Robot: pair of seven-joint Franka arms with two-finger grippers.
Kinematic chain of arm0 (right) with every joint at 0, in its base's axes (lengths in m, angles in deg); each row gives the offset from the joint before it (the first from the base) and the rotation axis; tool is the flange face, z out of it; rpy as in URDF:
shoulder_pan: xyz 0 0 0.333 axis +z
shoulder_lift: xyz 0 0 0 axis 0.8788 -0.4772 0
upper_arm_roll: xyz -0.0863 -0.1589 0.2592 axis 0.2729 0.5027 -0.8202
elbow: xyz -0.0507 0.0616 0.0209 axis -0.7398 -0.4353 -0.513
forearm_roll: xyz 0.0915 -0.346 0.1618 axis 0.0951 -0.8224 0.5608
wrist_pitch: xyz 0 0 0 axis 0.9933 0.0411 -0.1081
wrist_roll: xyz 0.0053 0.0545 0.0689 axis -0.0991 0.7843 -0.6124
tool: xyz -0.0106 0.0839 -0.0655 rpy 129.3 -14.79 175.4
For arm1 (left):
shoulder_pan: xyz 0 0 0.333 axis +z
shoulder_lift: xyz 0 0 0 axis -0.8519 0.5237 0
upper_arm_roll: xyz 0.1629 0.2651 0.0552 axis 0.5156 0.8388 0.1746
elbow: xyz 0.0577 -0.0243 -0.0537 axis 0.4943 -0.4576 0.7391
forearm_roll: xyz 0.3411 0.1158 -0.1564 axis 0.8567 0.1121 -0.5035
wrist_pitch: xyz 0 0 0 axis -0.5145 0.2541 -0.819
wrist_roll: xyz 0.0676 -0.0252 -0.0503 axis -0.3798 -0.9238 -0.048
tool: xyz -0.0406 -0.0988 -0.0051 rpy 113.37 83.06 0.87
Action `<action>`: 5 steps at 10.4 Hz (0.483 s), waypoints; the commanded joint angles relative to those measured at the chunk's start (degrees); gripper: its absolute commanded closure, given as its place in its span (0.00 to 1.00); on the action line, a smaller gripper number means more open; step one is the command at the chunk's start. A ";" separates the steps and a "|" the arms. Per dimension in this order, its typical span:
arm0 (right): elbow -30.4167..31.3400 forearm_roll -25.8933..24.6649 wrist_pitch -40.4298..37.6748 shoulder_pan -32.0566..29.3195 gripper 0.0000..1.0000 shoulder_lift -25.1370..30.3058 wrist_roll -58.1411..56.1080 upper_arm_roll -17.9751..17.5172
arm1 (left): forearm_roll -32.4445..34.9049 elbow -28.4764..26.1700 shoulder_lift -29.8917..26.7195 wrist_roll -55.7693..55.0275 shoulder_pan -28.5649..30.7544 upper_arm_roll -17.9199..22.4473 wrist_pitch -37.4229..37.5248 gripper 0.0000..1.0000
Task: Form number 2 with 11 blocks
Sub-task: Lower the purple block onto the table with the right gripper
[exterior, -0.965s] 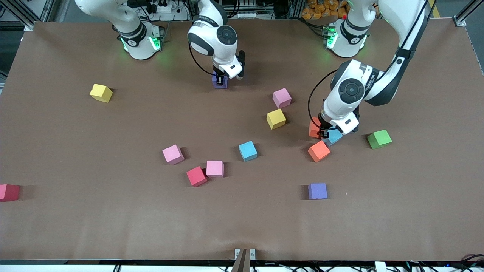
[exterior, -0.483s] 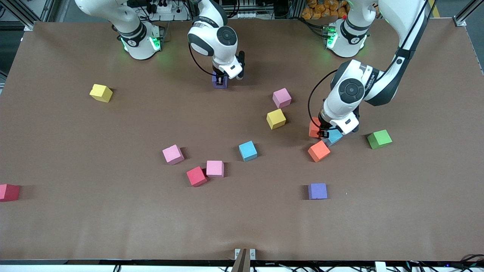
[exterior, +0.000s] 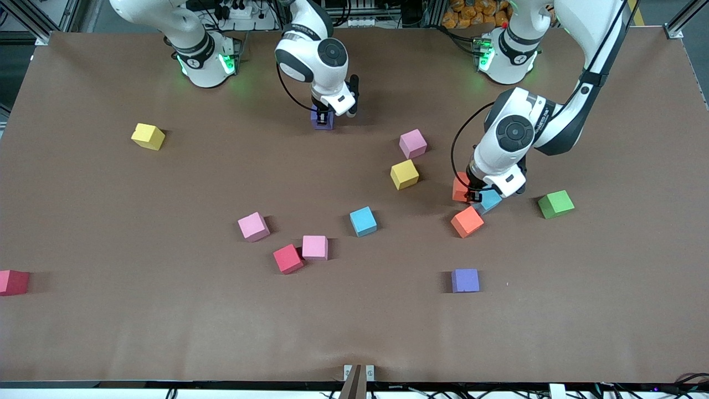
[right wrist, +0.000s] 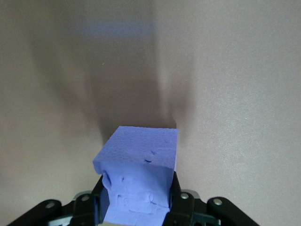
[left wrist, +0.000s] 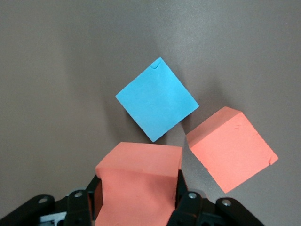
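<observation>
Front view: the right arm reaches down from its base, wrist bent, and the right gripper is clenched on a purple block near the robots' edge of the brown surface. The left arm arcs out from its base and folds back down, so the left gripper stands low, grasping an orange block. A light blue block sits just beside it, and a second orange block lies nearer the camera.

Counted here: three pink blocks, two purple with the loose one lowest, two orange, two light blue with the other mid-surface, two yellow, two red, the latter at the edge toward the right arm's end, and one green cube toward the left arm's end.

Left wrist view: the fingers grip the orange block by two opposite faces; the light blue block stands corner-on close to it, and the second orange block lies just beside both.

Right wrist view: the fingers pinch the purple block, whose foam is dented near the grip, over bare surface.
</observation>
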 commanded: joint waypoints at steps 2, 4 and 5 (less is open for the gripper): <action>-0.81 -0.95 -0.29 0.20 0.47 -0.62 0.37 -0.04 | -1.66 -0.20 -0.98 3.44 0.70 -0.71 1.13 1.00; -0.81 -0.95 -0.21 0.20 0.43 -0.54 0.37 -0.04 | -3.67 0.59 -0.80 6.42 0.70 -0.71 4.37 1.00; -0.81 -0.95 -0.21 0.20 0.34 -0.54 0.37 -0.04 | -5.95 1.12 -0.89 8.36 0.43 -0.71 6.04 1.00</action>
